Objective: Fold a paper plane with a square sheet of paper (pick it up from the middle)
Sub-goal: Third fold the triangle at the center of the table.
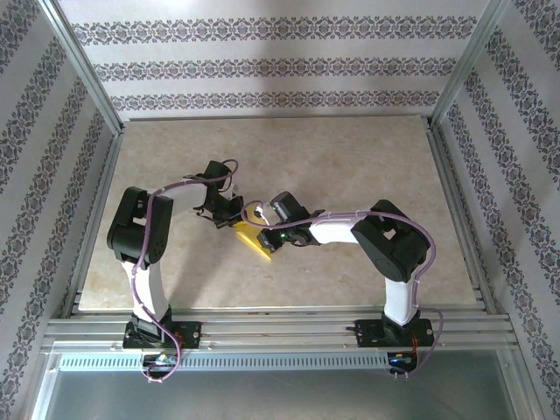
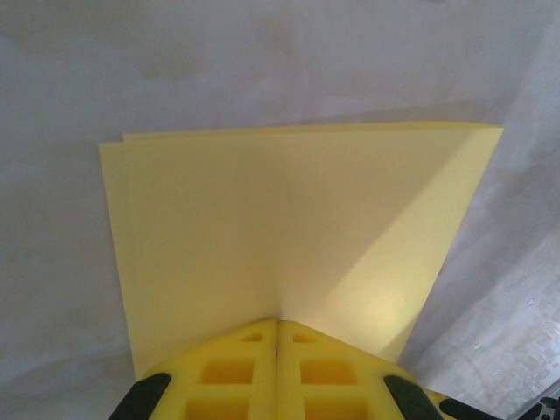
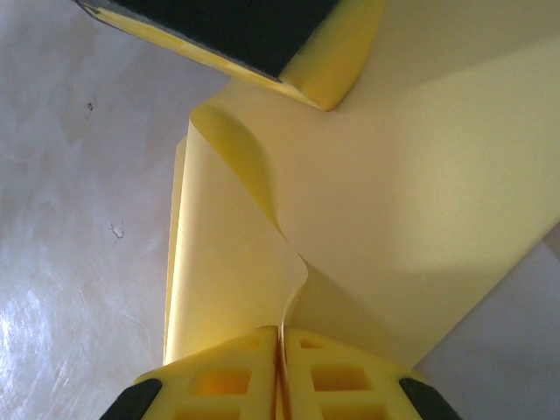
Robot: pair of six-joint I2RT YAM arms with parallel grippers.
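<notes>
The square sheet of paper (image 1: 254,241) is yellow, folded over on itself, and held just above the middle of the table between both grippers. My left gripper (image 1: 232,219) is shut on its near edge (image 2: 278,325). In the left wrist view the sheet (image 2: 289,227) spreads away from the jaws, with two layers showing at its far left corner. My right gripper (image 1: 265,229) is shut on a curled flap of the paper (image 3: 282,332). The flap bends up and left from the jaws, and the broad sheet (image 3: 420,192) lies to its right. A left finger (image 3: 236,35) pinches the paper's far edge.
The beige table top (image 1: 350,157) stretches out on all sides of the paper. Aluminium frame posts and patterned walls close in the left, right and back. A metal rail (image 1: 280,328) carrying both arm bases runs along the near edge.
</notes>
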